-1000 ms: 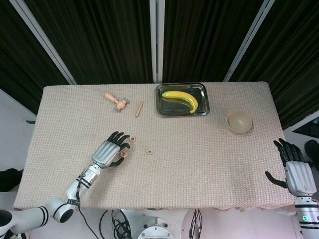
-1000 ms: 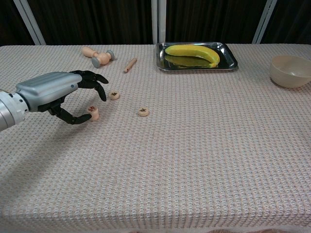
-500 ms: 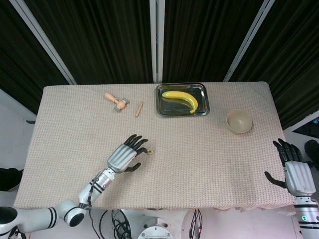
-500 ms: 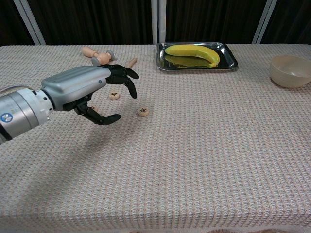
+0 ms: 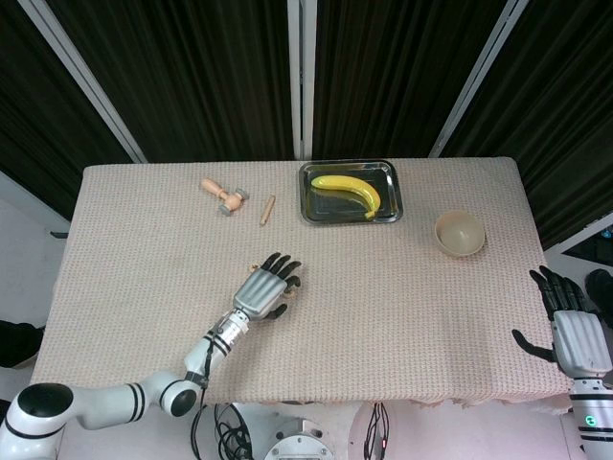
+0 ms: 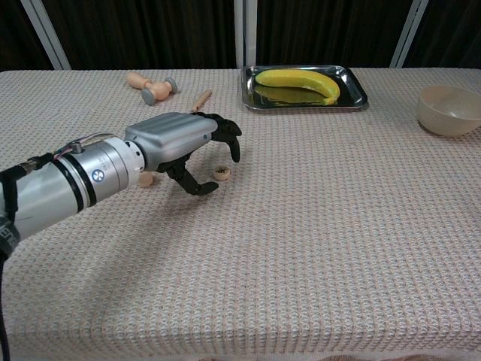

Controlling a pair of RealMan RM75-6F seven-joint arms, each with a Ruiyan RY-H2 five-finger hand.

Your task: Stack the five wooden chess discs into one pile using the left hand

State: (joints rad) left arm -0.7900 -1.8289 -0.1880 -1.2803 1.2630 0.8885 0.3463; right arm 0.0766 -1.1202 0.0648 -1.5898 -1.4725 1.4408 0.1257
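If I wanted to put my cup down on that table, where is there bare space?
The near half of the cloth table is bare, as is the stretch between the metal tray and the bowl. It is crowded around the left hand, over a wooden disc, and by the far-left mallet and stick.

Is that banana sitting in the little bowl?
No, the banana lies in the metal tray, while the bowl stands apart to its right.
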